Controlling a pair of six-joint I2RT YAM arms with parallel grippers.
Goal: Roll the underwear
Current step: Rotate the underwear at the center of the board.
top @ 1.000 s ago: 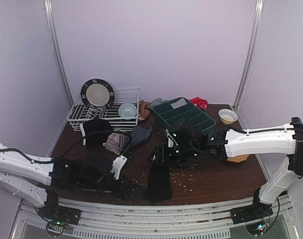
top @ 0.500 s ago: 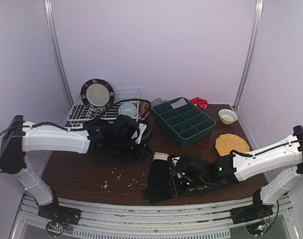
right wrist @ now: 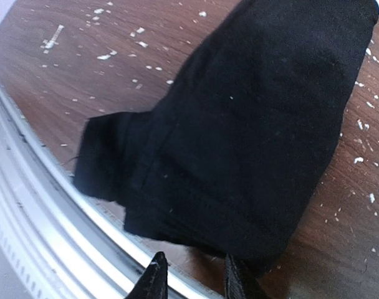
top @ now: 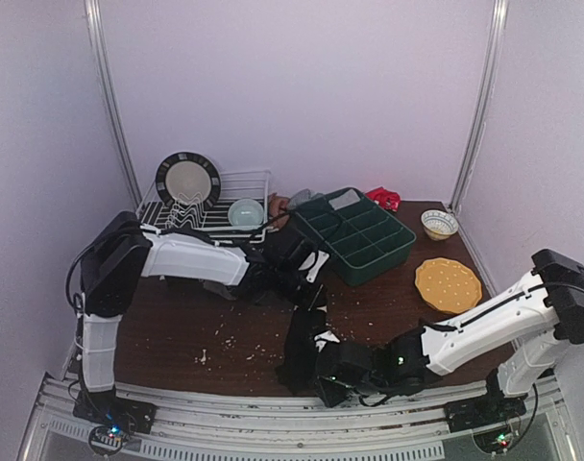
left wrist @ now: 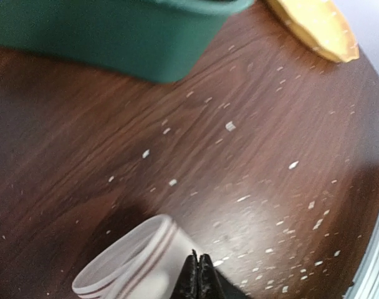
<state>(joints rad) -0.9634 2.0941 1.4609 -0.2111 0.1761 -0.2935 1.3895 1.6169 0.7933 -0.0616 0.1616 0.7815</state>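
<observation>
- Currently poised with right gripper spread beside the near hem of black underwear, flat on table.
- Pinching its far waistband with left gripper pressed together.
- Likely starting the roll: next, clamp hem, turn it over.

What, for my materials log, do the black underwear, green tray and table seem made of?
The black underwear: soft matte knit fabric, likely cotton, showing stitched seams and folds. The green tray: probably moulded plastic, smooth, uniform colour. The table: dark wood or wood-look laminate, semi-gloss, grain lines and a soft sheen.
</observation>
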